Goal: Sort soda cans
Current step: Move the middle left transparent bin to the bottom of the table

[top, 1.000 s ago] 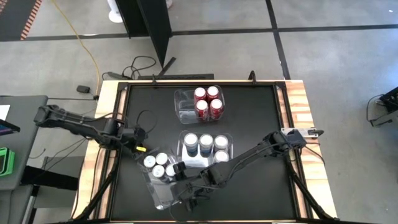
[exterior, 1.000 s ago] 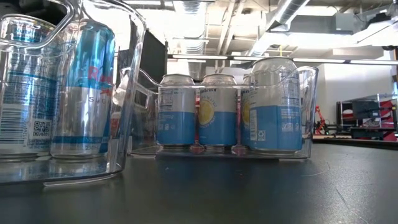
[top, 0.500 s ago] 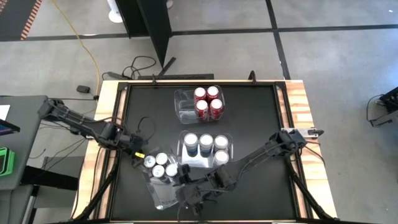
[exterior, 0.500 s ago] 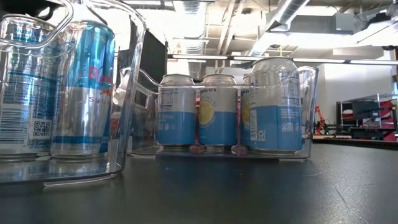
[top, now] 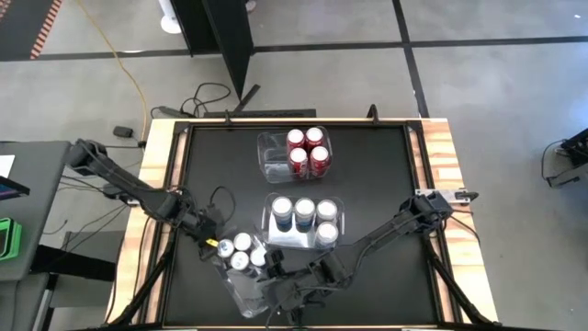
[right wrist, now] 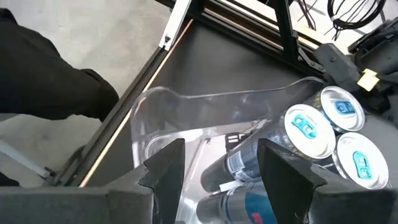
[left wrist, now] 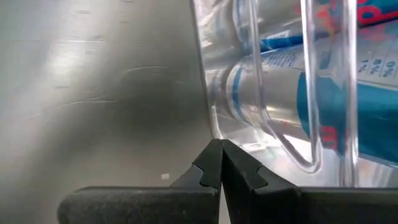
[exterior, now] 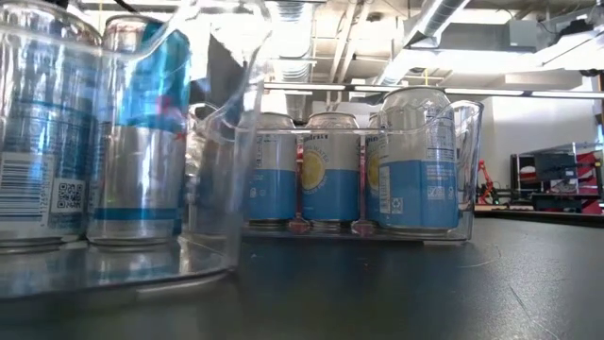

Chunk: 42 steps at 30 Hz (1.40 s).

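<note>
Both grippers at clear bin [top: 241,292], left gripper [left wrist: 221,163] closed, right gripper [right wrist: 221,165] half-open around its wall

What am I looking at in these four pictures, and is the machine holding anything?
Two dark robot arms work at a black table. One picture looks straight down, one looks level across the tabletop, and two come from cameras on the arms' wrists. The far clear plastic bin holds red drink cans, the middle bin pale blue-and-white cans, and the near bin silver-and-blue cans. The left claw is shut, its tip at the near bin's wall. The right claw is open over that bin's empty end. Neither clearly holds anything.
</note>
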Tool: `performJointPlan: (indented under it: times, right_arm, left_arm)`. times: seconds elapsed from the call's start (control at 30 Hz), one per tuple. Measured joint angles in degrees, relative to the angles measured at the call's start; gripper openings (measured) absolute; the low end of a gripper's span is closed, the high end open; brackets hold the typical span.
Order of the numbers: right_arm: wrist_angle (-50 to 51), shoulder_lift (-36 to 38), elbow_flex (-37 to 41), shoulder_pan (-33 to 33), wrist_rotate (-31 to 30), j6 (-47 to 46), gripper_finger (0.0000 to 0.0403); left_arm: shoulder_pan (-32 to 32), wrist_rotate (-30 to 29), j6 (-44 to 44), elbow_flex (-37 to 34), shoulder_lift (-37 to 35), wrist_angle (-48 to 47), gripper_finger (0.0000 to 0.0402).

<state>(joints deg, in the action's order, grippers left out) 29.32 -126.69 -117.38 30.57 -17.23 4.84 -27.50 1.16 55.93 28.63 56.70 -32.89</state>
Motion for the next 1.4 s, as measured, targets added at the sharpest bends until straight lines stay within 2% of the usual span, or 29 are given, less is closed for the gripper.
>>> performJointPlan:
  times: [0.33, 0.7, 0.83, 1.03, 1.2, 1.4]
  right_arm:
    - [0.2, 0.0, 0.0, 3.5, 0.1, -1.9, 0.0219]
    - [5.2, 0.0, 0.0, 7.1, -0.4, -11.1, 0.0213]
    - [7.1, -0.1, 0.8, 8.9, -2.4, -14.4, 0.0164]
    - [7.0, -1.0, 0.8, 11.4, -4.1, -17.2, 0.0020]
    - [4.3, -4.9, 0.8, 12.1, -5.6, -19.2, 0.0011]
    - [1.2, -8.0, 0.8, 11.9, -12.0, -20.9, 0.0003]
  left_arm:
    - [-5.6, -2.6, 5.1, 0.2, 6.9, 10.6, 0.0000]
    - [-7.3, -4.5, 6.8, 0.1, 7.1, 11.1, 0.0000]
    - [-7.3, -4.7, 6.9, 0.1, 7.1, 11.0, 0.0000]
    - [-7.3, -5.0, 6.9, 0.1, 7.1, 11.0, 0.0000]
    - [-7.3, -5.1, 6.9, 0.0, 7.1, 11.2, 0.0000]
    - [-7.3, -5.2, 6.9, 0.0, 7.0, 11.9, 0.0000]
